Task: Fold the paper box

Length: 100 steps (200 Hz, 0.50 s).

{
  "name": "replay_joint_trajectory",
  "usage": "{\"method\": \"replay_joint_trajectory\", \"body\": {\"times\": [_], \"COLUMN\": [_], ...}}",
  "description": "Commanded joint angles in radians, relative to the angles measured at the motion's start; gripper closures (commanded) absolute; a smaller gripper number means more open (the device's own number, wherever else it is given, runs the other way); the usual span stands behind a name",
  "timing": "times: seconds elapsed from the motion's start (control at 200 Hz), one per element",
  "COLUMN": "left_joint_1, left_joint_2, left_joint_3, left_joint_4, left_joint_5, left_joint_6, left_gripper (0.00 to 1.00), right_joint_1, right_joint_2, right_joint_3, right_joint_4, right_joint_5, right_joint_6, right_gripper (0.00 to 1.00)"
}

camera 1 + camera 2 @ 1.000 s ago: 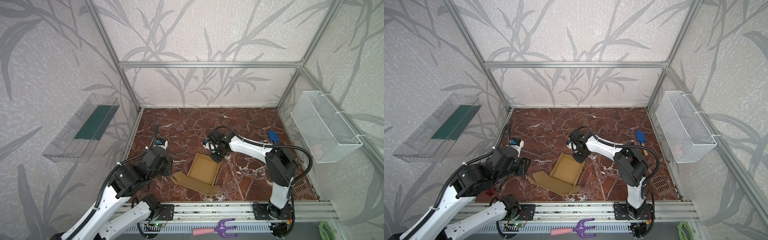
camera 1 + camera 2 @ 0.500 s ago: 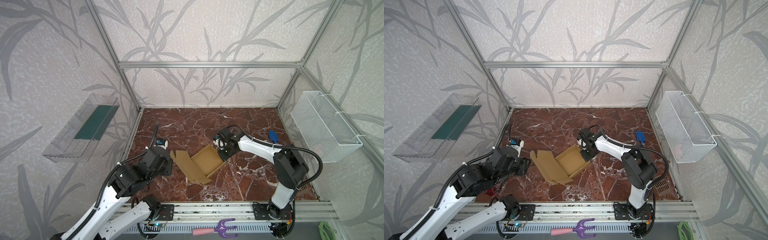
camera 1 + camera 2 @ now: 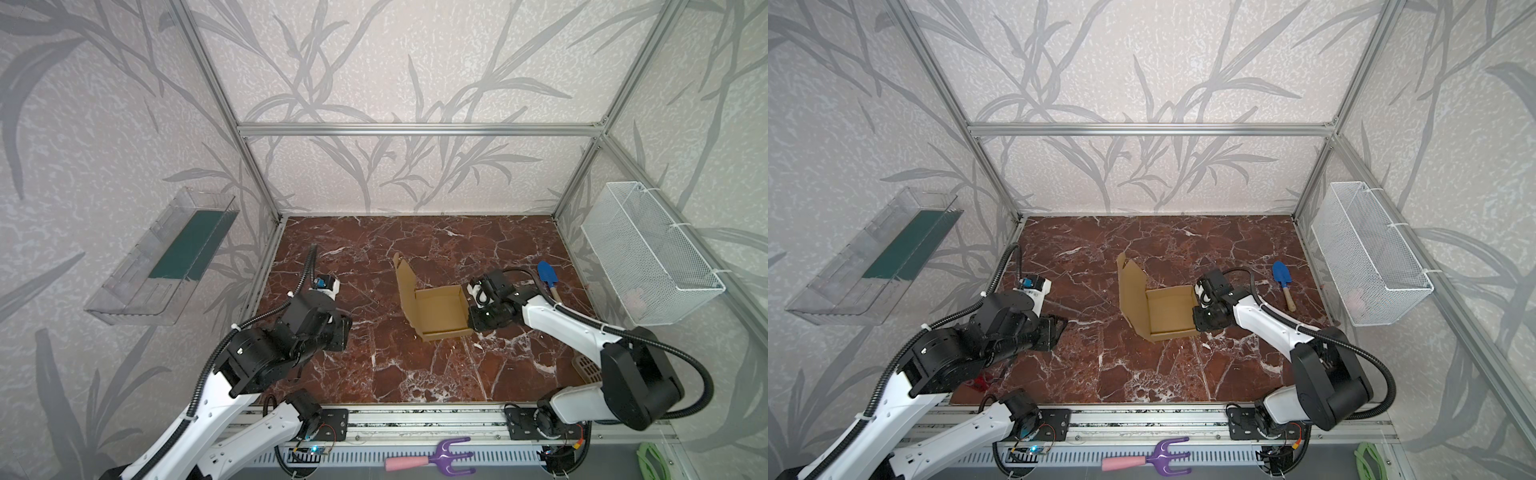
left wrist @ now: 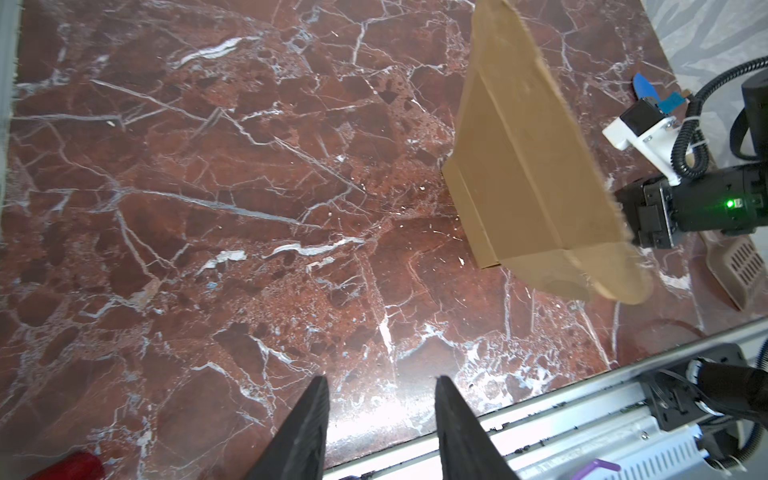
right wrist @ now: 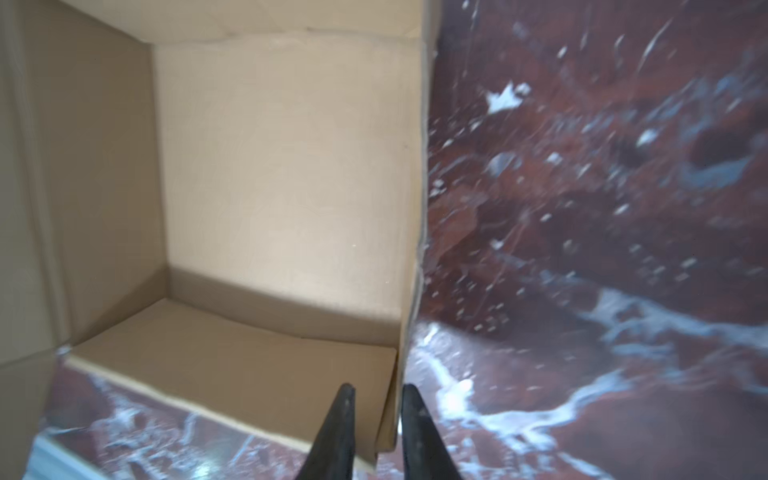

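Cardboard of the paper box (image 3: 440, 309) is plain tan: a shallow open tray on the worktop (image 3: 374, 374), lid (image 3: 405, 282) raised on the side far from the right jaws. These straddle its wall, barely apart; whether they pinch it I cannot tell. Left jaws, well away, stand apart, empty.

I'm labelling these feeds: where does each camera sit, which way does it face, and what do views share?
Top view: high over the front rail, looking down on the marble table; left gripper and right gripper show.
Top view: same head, same aim; paper box central, both grippers.
Left wrist: on the left arm, facing across the table to the box; its parted fingers show.
Right wrist: on the right arm, facing into the box; its fingers straddle one wall.
Shared: all four show the box.
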Motion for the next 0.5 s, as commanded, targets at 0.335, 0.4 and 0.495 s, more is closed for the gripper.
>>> {"method": "replay_joint_trajectory", "body": {"times": [0.335, 0.4, 0.495], "left_joint_1": [0.005, 0.005, 0.005], "left_joint_2": [-0.023, -0.026, -0.031], "left_joint_3": [-0.038, -0.046, -0.07], "left_joint_4": [0.065, 0.076, 0.097], "left_joint_5": [0.048, 0.043, 0.044], "left_joint_6": [-0.017, -0.02, -0.027], "left_gripper": [0.56, 0.56, 0.56], "right_joint_1": [0.229, 0.317, 0.415], "right_joint_2": [-0.155, -0.153, -0.121], "right_joint_3": [-0.184, -0.183, -0.172], "right_joint_4": [0.358, 0.414, 0.497], "right_joint_5": [-0.182, -0.141, -0.088], "right_joint_6": [0.354, 0.404, 0.461], "right_gripper": [0.73, 0.71, 0.69]}}
